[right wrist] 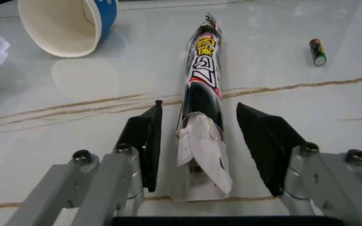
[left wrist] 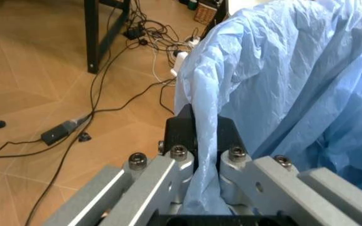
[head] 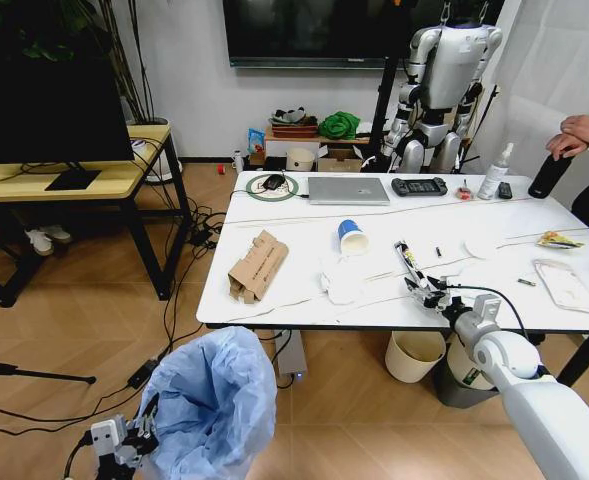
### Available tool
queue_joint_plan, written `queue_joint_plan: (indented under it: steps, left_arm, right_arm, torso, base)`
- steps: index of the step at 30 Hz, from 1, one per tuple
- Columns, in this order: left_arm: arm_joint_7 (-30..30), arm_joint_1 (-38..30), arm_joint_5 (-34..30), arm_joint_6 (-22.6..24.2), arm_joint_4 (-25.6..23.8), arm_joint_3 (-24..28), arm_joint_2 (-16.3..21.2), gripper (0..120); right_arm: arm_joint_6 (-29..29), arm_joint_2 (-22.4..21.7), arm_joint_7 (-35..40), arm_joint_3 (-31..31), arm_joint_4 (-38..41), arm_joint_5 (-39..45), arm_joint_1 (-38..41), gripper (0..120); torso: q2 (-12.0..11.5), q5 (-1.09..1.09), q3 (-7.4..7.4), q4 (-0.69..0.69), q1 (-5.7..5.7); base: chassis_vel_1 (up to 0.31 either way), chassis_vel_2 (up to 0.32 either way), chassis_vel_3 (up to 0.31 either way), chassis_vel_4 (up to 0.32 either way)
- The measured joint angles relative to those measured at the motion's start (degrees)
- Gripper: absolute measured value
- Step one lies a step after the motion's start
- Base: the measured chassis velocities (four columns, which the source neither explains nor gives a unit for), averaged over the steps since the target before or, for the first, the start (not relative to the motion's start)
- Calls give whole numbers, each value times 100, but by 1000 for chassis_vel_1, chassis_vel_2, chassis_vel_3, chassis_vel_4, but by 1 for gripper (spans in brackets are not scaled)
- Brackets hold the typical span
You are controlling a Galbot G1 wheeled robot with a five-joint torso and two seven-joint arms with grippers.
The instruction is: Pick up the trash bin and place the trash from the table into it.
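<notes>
The trash bin (head: 214, 400), lined with a puffy light-blue bag (left wrist: 294, 70), is low at the front left, below the table's front edge. My left gripper (head: 134, 440) is shut on its rim, bag plastic pinched between the black pads (left wrist: 187, 129). On the white marble-look table (head: 304, 300), my right gripper (head: 419, 285) is open and straddles a long black wrapper (right wrist: 203, 89), one finger (right wrist: 146, 136) on each side. Other trash lies nearby: a blue-white paper cup (head: 352, 237) on its side, white tissues (head: 342, 283) and a crushed cardboard carton (head: 258, 266).
A laptop (head: 347, 190), game controller (head: 419, 186) and bottles (head: 492, 172) stand at the table's far side. A small battery (right wrist: 318, 51) lies beside the wrapper. A cream bucket (head: 414, 355) sits under the table. Cables (head: 189, 240) cross the floor by the yellow desk (head: 94, 182).
</notes>
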Motion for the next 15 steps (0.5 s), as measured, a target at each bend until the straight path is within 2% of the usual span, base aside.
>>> queue_joint_plan:
  steps: [2,6,9,11,15]
  left_arm:
    - [3,-12,0,0,5,13,3,0]
    - [6,-39,0,0,23,16,23,0]
    - [6,-51,-2,0,29,21,32,0]
    - [6,-61,-5,0,28,48,42,0]
    - [2,-63,-11,1,21,114,54,0]
  right_arm:
    - [1,-2,-4,30,8,1,-28,33]
    - [6,-15,-12,69,39,1,-90,17]
    - [7,-16,-13,89,56,0,-108,12]
    - [6,-19,-14,123,97,-1,-137,1]
    - [36,-34,-53,257,235,1,-224,0]
  torso:
    - [0,1,0,0,0]
    - [0,1,0,0,0]
    - [0,0,-1,0,0]
    - [-1,2,-1,0,0]
    - [-1,2,0,1,0]
  base:
    - [0,0,0,0]
    - [0,0,0,0]
    - [0,0,0,0]
    - [0,0,0,0]
    - [0,0,0,0]
